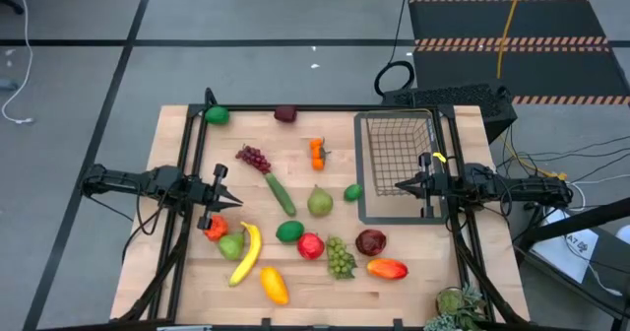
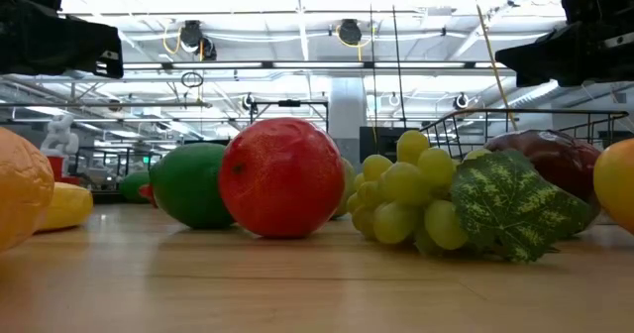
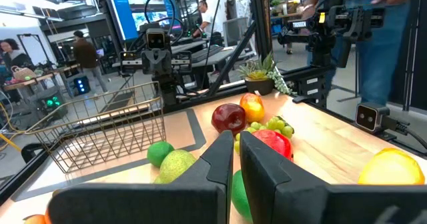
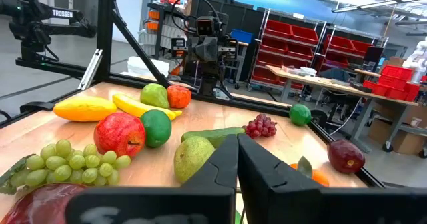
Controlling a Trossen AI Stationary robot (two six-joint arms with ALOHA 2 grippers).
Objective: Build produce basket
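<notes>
The wire basket (image 1: 399,164) stands on the right part of the wooden table (image 1: 187,272), inside a flat dark tray frame (image 1: 362,213), and nothing lies in it; the produce is spread over the table to its left. The left gripper (image 1: 228,197) hangs above the table's left side with its fingers drawn almost together and nothing between them; just beside its tip lie a small orange-red fruit (image 1: 216,230) and a green pear (image 1: 231,243), with the yellow banana (image 1: 245,253) touching the pear. The right gripper (image 1: 404,185) hovers over the basket's lower edge, its fingers pressed shut and empty.

In the middle lie purple grapes (image 1: 254,158), a cucumber (image 1: 281,194), a larger pear (image 1: 320,202), an orange (image 1: 317,152) and a lime (image 1: 352,191); nearer the front edge sit a green lime (image 1: 289,231), a red apple (image 1: 311,245), green grapes (image 1: 341,257), a dark red apple (image 1: 371,241), a red and yellow mango (image 1: 387,268) and a yellow-orange fruit (image 1: 275,285). At the far edge rest a green fruit (image 1: 218,115) and a dark plum-coloured fruit (image 1: 285,113); they lie well apart from the rest.

In the low view the red apple (image 2: 282,177) touches the lime (image 2: 191,184) and the green grapes (image 2: 411,199) sit just beside it.
</notes>
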